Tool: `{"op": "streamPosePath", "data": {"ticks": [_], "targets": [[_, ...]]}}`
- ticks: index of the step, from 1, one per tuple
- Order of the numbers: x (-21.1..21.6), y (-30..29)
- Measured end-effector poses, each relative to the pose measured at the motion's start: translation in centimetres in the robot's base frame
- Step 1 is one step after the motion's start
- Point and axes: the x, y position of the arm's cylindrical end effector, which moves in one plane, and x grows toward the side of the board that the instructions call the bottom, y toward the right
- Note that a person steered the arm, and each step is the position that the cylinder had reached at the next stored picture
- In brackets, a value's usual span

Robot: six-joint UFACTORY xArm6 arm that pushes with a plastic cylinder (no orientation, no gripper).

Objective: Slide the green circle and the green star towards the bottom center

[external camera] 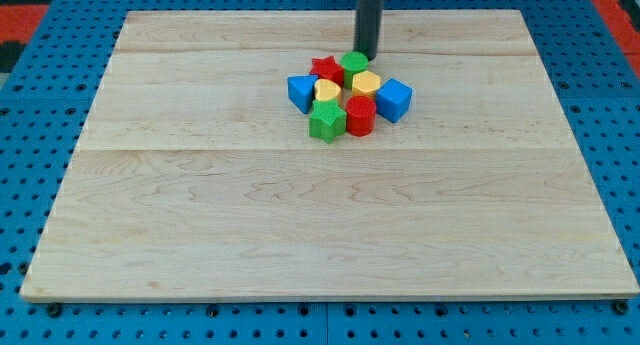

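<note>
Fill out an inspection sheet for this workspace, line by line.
Surface: wooden board, blocks clustered above its centre.
Job's things: green circle at the cluster's top; green star at its bottom-left edge.
Clutter: red star, yellow heart, yellow hexagon, red cylinder, and two blue blocks, the left blue block and the right blue block.
Grippers: none; my tip sits just behind the green circle, contact unclear.
Cables: nothing seen.
Surroundings: blue pegboard; red patches at top corners.

no readable text, labels, brands, numbers or signs anywhere in the view
</note>
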Motion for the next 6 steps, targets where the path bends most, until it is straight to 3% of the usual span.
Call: {"op": "streamPosePath", "data": {"ticks": [2, 3, 4, 5, 6], "targets": [[5.6, -5.7], [8.1, -5.6], [4.5, -4.9], [8.1, 0.3], [10.8, -0.5]]}}
